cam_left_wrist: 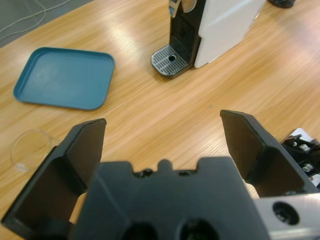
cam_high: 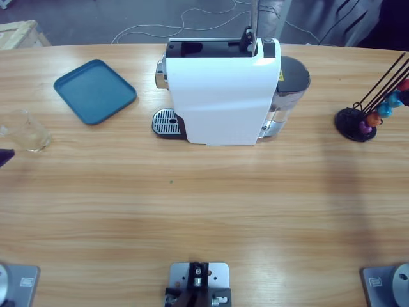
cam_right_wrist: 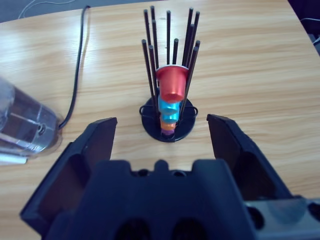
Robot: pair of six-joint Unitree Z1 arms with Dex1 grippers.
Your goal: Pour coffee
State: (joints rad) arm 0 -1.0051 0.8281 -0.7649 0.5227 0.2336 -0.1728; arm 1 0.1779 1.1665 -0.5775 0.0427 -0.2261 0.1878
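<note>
Both grippers' jaws are spread and hold nothing. The left gripper point(cam_left_wrist: 162, 145) sits near a clear glass point(cam_high: 25, 131), beside the blue tray point(cam_high: 94, 91); the right gripper point(cam_right_wrist: 162, 145) faces the capsule rack point(cam_right_wrist: 169, 90).

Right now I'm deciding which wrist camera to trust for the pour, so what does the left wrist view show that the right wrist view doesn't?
Only the left wrist view shows the teal tray, the clear glass, the coffee machine's drip grate and the open left gripper. Only the right wrist view shows the whole capsule rack, a black cable and the open right gripper. Both show the wooden table.
</note>
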